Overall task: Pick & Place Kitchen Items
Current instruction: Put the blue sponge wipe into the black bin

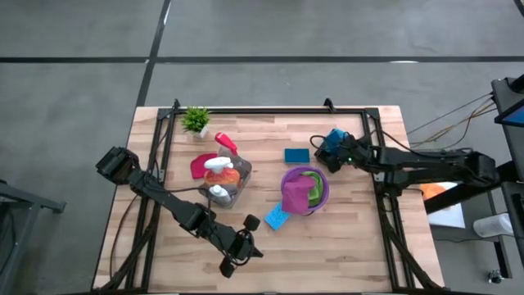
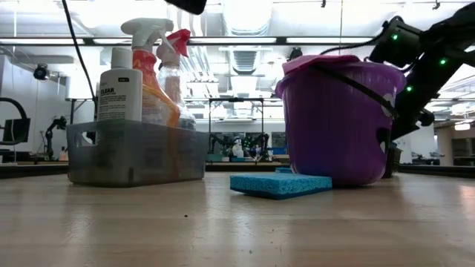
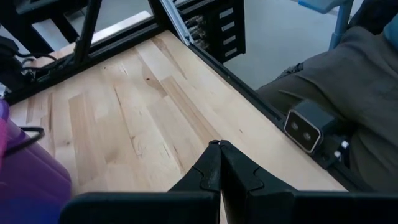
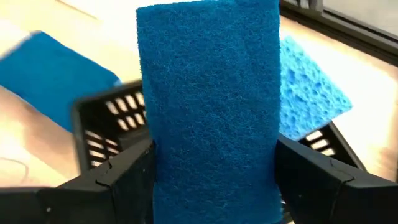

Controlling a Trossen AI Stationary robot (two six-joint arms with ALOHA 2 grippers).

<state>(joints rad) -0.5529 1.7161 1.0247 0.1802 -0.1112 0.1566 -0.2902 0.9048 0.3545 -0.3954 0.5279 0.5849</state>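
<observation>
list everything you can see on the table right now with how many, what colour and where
sponges: three, blue; one flat mid-table, one by the bucket's near side, one in the right gripper
bucket: one, purple, centre-right
cloths: magenta and green in the bucket; red beside the bin
bin: one, grey, centre-left
bottles: orange spray, white-topped, both in the bin; red-topped behind them
plant: one, green, far left corner
left gripper: shut, empty, near edge
right gripper: shut on a sponge, right of mid-table
</observation>
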